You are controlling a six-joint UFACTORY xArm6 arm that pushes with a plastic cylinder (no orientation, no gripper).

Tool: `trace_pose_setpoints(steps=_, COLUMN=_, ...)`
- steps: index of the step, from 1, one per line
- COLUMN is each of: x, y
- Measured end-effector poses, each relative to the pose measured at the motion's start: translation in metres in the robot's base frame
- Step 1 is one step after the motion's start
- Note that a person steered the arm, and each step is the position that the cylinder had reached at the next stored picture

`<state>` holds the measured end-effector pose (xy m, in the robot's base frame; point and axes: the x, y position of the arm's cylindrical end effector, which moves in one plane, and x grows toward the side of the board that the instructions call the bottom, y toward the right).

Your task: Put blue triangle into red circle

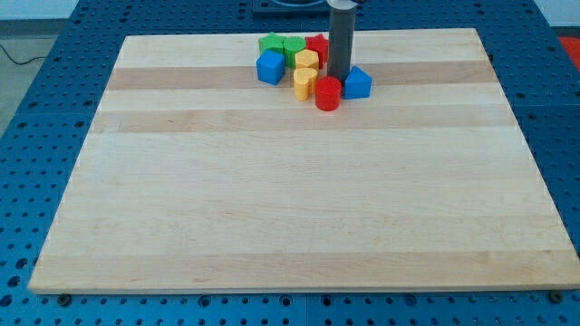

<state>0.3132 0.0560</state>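
Observation:
The blue triangle lies near the view's top, right of centre on the wooden board. The red circle stands just left of and slightly below it, touching or nearly touching it. My dark rod comes down from the view's top; my tip rests just above the red circle and at the blue triangle's upper left side.
A cluster sits left of the rod: a blue cube, two green blocks, a red block partly behind the rod, and two yellow blocks.

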Motion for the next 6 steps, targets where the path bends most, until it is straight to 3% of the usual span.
trace_pose_setpoints(steps=2, x=-0.051, y=0.050)
trace_pose_setpoints(steps=3, x=-0.049, y=0.085)
trace_pose_setpoints(steps=5, x=0.018, y=0.104)
trace_pose_setpoints(steps=6, x=0.017, y=0.088)
